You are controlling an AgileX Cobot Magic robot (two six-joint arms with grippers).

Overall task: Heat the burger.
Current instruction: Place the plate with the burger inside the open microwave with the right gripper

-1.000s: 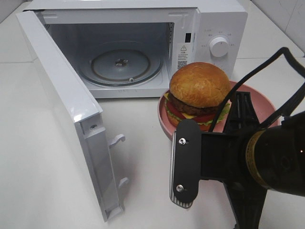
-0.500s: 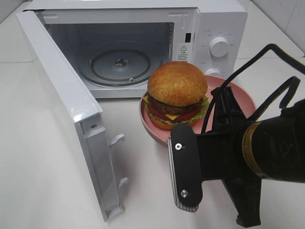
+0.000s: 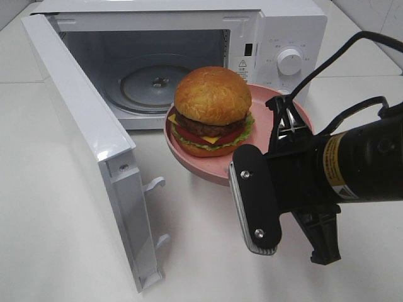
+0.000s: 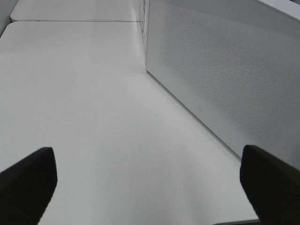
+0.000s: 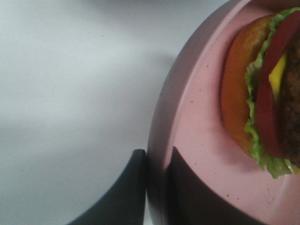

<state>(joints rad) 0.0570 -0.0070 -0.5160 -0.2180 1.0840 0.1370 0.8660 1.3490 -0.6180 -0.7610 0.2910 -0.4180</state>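
The burger (image 3: 212,110) sat on the pink plate (image 3: 189,165) just before the open mouth of the microwave (image 3: 289,25), with its door (image 3: 82,138) swung wide and bare table (image 3: 50,239) between, while the right gripper (image 5: 155,164) pinched the plate's rim and the left gripper (image 4: 147,178) hung spread wide.

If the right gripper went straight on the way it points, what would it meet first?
Likely the microwave front, around its open mouth; the plate it grips would touch first. Depth is unclear.
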